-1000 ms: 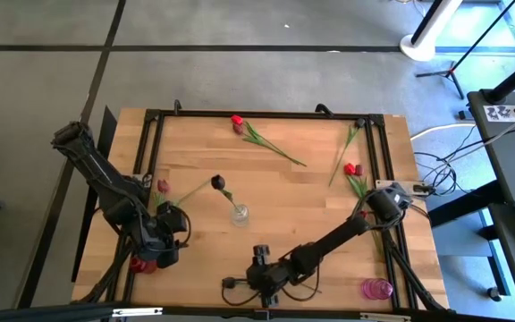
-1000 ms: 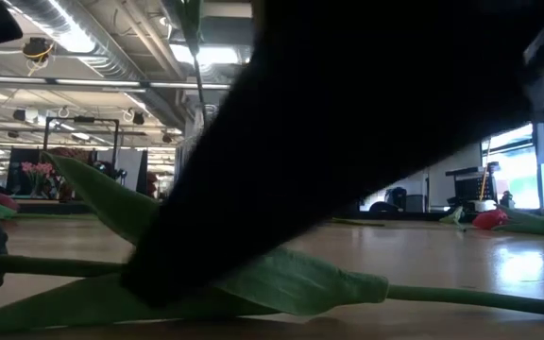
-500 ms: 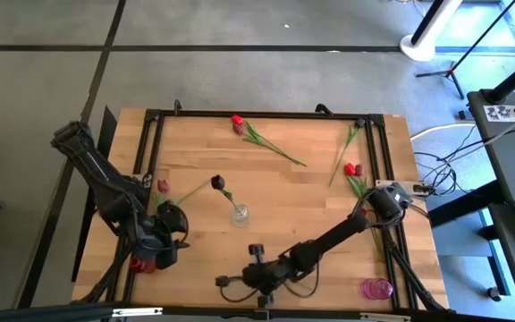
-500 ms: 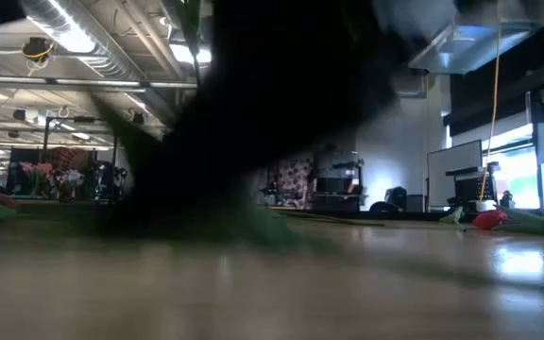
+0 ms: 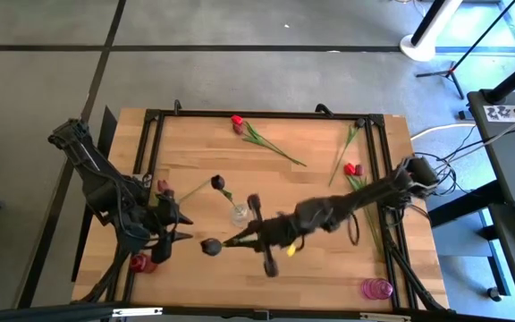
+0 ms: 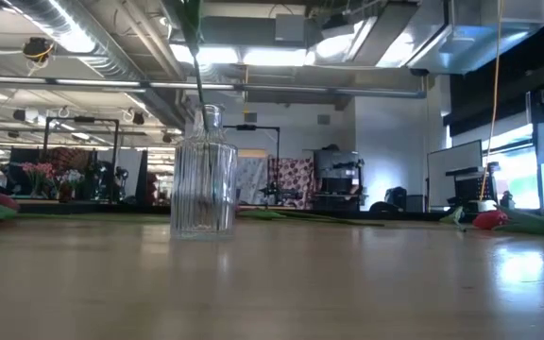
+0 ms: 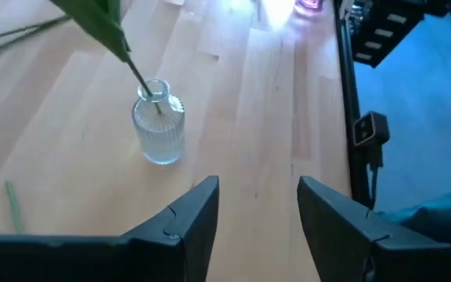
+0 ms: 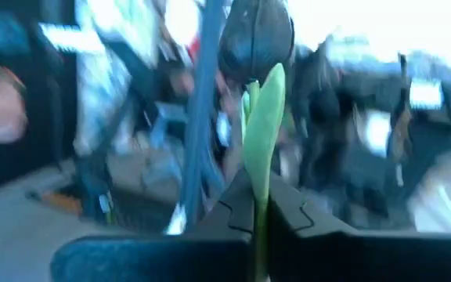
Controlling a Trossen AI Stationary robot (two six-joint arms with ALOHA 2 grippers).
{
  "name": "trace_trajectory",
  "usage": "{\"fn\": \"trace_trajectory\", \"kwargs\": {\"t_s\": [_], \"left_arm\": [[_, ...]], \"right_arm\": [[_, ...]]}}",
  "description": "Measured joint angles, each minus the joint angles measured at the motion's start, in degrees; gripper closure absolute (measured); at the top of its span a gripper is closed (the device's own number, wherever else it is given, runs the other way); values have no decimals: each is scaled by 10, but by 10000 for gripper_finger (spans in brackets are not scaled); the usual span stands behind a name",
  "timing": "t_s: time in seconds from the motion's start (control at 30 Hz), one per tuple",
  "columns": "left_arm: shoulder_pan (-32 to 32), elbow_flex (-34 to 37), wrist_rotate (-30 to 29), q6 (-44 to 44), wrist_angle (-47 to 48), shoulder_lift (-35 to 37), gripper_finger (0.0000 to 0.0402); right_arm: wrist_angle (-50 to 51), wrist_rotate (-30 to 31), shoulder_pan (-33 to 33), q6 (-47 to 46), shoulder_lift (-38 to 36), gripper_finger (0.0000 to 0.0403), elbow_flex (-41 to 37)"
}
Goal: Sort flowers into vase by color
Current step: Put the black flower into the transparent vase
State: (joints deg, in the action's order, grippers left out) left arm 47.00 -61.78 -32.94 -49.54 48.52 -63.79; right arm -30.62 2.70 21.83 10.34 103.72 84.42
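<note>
Landmark for all positions: the glass vase [image 5: 240, 214] standing near the middle of the bench [image 5: 311, 192].

1. Far left of the vase, at the bench edge: a pink flower [image 5: 162, 186] and, nearer the front, a red glass vase. The flower is not sorted.
2. Left of the vase: the left end effector [image 5: 170, 234] hovers with its fingers spread apart and nothing between them (the left wrist view shows bare bench in the gap).
3. At the vase: one dark flower [image 5: 217, 182] stands in it, the stem leaning left. This is the only placement visible as done.
4. Just in front of the vase: the right end effector [image 5: 256, 239] is clamped on the stem of a second dark flower [image 5: 210, 247], which is carried above the bench with its head pointing left. Judged step: delivery of this flower to the vase.
5. Behind the vase: a red flower [image 5: 237, 120] lies on the bench.
6. Right of the vase, near the frame: another red flower [image 5: 350, 168] lies on the bench.

Judged status: early stage; at least four flowers remain. A second vase can be confirmed.
</note>
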Motion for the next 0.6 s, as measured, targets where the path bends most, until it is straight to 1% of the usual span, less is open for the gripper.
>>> {"fn": "trace_trajectory", "kwargs": {"t_s": [0.1,0.2,0.27,0.33,0.43,0.5,0.6], "left_arm": [[0,0,-5,-19,-6,0,241],[0,0,-14,-40,-8,0,252],[0,0,-11,-43,-9,0,263],[0,0,-8,-43,-11,0,274],[0,0,-8,-44,-11,0,287],[0,0,-9,-44,-11,0,294],[0,0,-10,-42,-10,0,300]], "right_arm": [[-170,-75,-41,3,-1,400,-63],[-350,-124,-74,2,-5,401,-119],[-437,-148,-89,-6,-5,401,-160],[-476,-162,-106,-14,-5,401,-200],[-510,-165,-134,-15,-3,401,-248],[-537,-165,-151,-11,-3,402,-263],[-564,-177,-174,2,-3,402,-263]]}}
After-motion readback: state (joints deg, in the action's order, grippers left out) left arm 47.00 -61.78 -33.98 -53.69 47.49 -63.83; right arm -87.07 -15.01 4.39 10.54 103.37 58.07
